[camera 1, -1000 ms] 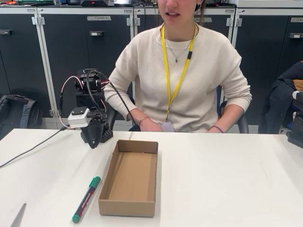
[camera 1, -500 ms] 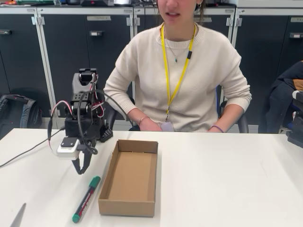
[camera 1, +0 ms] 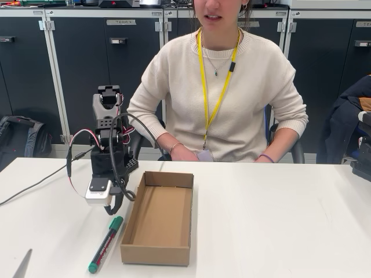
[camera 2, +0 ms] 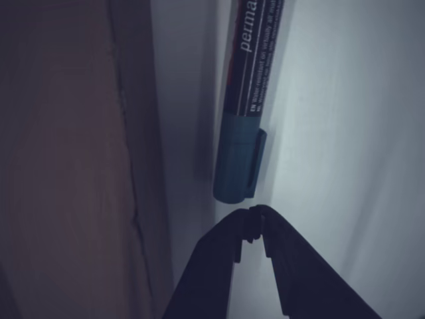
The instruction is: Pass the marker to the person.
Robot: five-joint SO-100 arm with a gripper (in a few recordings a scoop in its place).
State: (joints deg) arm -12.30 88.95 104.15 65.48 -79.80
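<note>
The marker (camera 1: 105, 244) lies flat on the white table, left of the cardboard tray, green cap pointing away from the camera. My gripper (camera 1: 114, 211) hangs just above and behind the cap. In the wrist view the marker's cap (camera 2: 238, 166) sits just ahead of my gripper (camera 2: 254, 222), whose fingertips meet with nothing between them. The person (camera 1: 223, 92) sits behind the table in a cream sweater with a yellow lanyard, hands resting at the far table edge.
An open cardboard tray (camera 1: 159, 253) stands right of the marker, its wall (camera 2: 73, 159) close beside the gripper. A cable (camera 1: 35, 184) trails left from the arm across the table. Dark cabinets stand behind the person.
The arm has swung forward and down from its folded pose near the base, then shifted right, bringing the gripper low over the marker's cap. The marker and tray have not moved.
</note>
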